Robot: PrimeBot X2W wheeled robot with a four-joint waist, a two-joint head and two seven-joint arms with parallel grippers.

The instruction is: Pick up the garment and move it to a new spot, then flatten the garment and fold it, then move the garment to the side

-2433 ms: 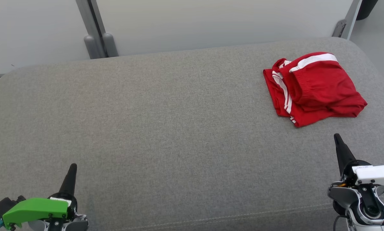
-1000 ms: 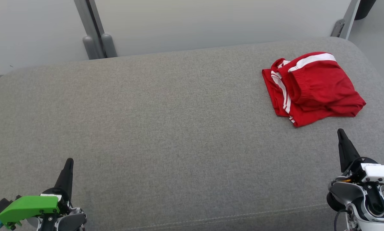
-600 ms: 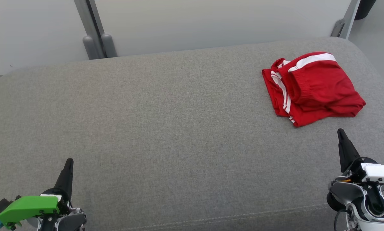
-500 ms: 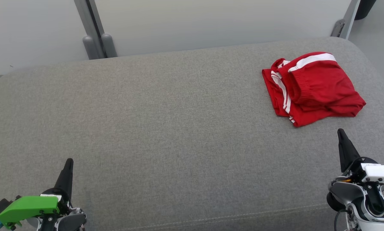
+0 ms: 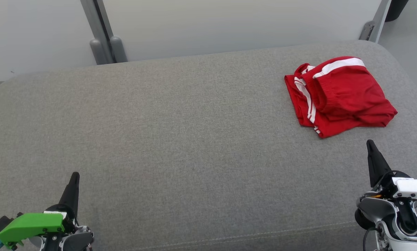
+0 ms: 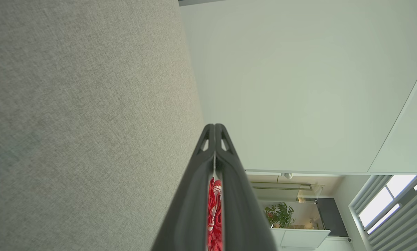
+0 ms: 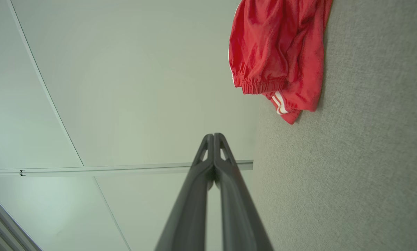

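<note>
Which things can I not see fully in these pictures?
- Head view: the garment lies on the grey cushion; its upper layers hide the lower folds.
- Left wrist view: the shut left gripper covers the garment but for a red sliver.
- Right wrist view: the top edge cuts off part of the garment, past the shut right gripper.

In the left wrist view the left gripper's (image 6: 215, 127) dark fingers (image 6: 191, 202) hide all but a thin sliver of the red, white-striped fabric garment (image 6: 213, 216), the right wrist view's top edge cuts off its upper part, and the grey fabric cushion (image 5: 180, 139) runs past the head view's sides and bottom.
</note>
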